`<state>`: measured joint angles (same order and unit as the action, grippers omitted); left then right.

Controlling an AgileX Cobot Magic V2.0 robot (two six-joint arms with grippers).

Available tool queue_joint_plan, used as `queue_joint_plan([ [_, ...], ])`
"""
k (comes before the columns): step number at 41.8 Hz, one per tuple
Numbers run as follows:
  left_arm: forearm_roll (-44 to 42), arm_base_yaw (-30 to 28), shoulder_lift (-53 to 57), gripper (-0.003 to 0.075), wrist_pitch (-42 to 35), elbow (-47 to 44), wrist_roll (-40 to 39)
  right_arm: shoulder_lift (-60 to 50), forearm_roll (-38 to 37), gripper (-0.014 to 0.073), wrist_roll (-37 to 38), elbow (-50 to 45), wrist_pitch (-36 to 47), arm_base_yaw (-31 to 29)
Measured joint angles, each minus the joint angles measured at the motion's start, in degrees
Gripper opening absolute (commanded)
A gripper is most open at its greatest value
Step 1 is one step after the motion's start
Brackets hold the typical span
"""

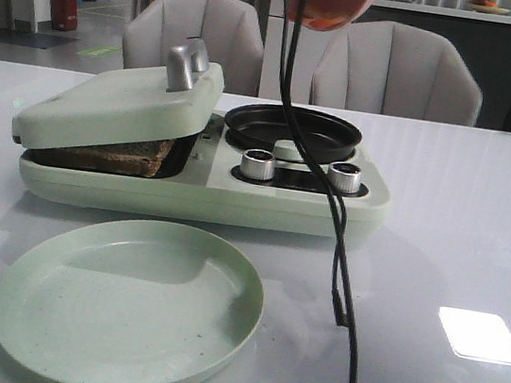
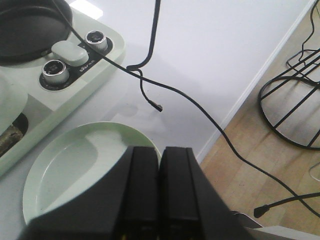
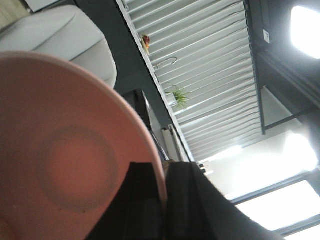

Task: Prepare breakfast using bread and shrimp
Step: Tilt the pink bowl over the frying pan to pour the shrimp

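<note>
Right gripper (image 3: 162, 200): my fingers are clamped on the rim of the pink bowl (image 1: 328, 0), which hangs high above the table (image 1: 458, 239), at 12 o'clock from the black pan (image 1: 293, 130). Left gripper (image 2: 160, 190): my fingers are nearly closed, most likely on something thin that I cannot make out, poised above the pale green plate (image 1: 125, 305).

Largest item: the pale green breakfast maker (image 1: 200, 179), at the table's centre. Its hinged lid (image 1: 120, 106) rests tilted on the left half. Under the lid, one slice of bread (image 1: 108, 157) shows, its brown edge visible in the dark tray; a second slice cannot be made out. The black pan sits on the right half, at 3 o'clock from the lid. Two silver knobs (image 1: 258, 164) stand at 6 o'clock from the pan.

The plate lies at 6 o'clock from the maker, just apart from it. A black cable (image 1: 341, 261) runs down across the maker's right side.

Shrimp: an orange patch shows at the bowl's lower edge in the front view; I cannot tell whether it is the shrimp.
</note>
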<state>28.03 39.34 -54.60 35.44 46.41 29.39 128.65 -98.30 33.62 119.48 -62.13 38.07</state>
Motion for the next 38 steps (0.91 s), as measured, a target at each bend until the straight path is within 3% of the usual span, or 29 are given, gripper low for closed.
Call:
queue_joint_plan([
  [38, 0.0, 0.0, 0.0, 0.0101, 0.0, 0.0, 0.0, -0.2, 0.2, 0.0043, -4.6, 1.2, -1.1, 0.2],
])
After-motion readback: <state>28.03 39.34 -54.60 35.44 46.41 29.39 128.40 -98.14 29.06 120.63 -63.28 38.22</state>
